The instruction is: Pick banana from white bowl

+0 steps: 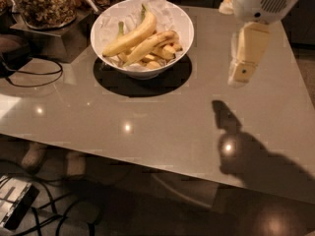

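Observation:
The white bowl [110, 23] stands at the back left of the grey table and is lined with crinkled wrap. In it the long, slim banana [148, 45] lies slantwise. A thicker curved banana with a green stem [132, 35] lies just behind it, and short stubby bananas [160, 59] lie under and beside it. My gripper [239, 73] hangs from the white arm at the upper right. It is above the table, to the right of the bowl and apart from it, and holds nothing that I can see.
A glass jar of brown granola [44, 4] stands on a metal stand at the far left. A black cable [30, 76] loops on the table near it. The table's front edge [147, 166] runs across; cables and a device [15, 203] lie on the floor below.

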{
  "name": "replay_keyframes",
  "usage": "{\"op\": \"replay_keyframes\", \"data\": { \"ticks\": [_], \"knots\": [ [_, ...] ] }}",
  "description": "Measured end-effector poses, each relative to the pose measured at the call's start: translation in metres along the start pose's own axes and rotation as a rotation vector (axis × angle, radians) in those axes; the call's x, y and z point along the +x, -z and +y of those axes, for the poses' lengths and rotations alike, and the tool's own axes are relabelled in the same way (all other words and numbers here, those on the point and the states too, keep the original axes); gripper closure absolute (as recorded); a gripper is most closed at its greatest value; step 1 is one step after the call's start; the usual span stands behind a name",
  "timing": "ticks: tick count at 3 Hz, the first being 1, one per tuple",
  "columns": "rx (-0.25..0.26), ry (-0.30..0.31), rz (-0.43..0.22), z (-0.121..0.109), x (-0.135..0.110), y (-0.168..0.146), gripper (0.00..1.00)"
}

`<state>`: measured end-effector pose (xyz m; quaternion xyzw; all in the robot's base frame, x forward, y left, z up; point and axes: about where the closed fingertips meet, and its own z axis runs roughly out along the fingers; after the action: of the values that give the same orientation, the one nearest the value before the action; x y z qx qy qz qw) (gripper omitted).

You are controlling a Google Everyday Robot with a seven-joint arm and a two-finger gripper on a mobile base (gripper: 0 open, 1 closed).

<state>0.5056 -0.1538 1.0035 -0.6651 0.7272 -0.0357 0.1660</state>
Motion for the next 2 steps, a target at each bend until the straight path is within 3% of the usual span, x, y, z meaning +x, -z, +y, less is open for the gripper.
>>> {"op": "replay_keyframes", "data": {
  "ticks": [1,2],
  "knots": [
    [0.018,0.011,-0.008,0.000,0.002,0.002,0.00],
    [0.051,0.093,0.003,-0.015,-0.024,0.000,0.00]
  ]
}}
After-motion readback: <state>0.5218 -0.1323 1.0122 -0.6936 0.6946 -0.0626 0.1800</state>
